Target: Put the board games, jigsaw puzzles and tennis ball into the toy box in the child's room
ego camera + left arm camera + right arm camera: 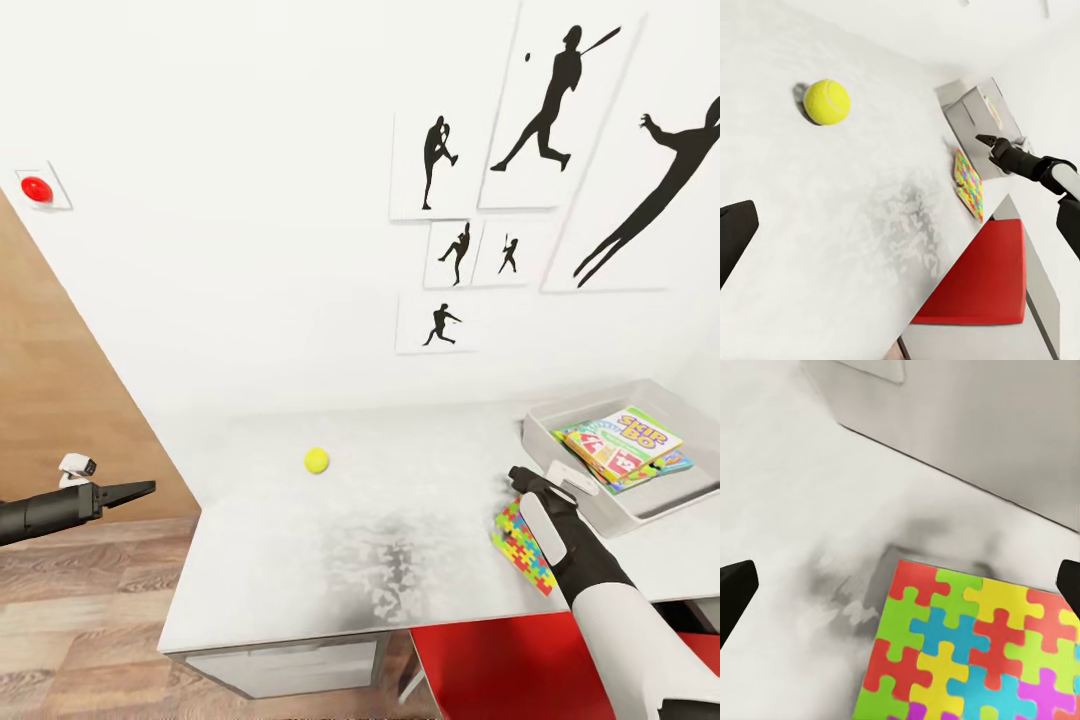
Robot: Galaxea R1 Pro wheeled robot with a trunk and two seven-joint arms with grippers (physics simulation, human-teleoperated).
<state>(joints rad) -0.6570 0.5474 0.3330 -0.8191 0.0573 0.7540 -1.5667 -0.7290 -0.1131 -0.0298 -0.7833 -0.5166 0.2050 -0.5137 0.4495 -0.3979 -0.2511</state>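
Directly beneath the right gripper (pixel 540 482) lies one jigsaw puzzle (pixel 522 549), flat on the table (pixel 300 560) close to its front edge. The right wrist view shows both fingertips at opposite margins with the puzzle (pixel 975 645) between and below them, so the jaws stand wide apart and nothing is held. The wide spread suits the puzzle's breadth; because the square is thin and lies flush on the surface, a grasp from above probably needs one edge lifted or slid past the table's rim.

Just beyond the right gripper sits the toy box (pixel 560 420), holding flat board games (pixel 625 445), the top one lettered "SKIP-BO". Its closeness keeps the transfer short.

Off the table's left end, the left gripper (pixel 135 490) hovers above the floor. Its fingers look close together in the head view, but whether it is closed cannot be determined. The tennis ball (pixel 316 460) rests on the tabletop ahead of this gripper and well apart from it, leaving it for a later reach.

Judgement: games appear stowed; the puzzle and ball remain outside the box.
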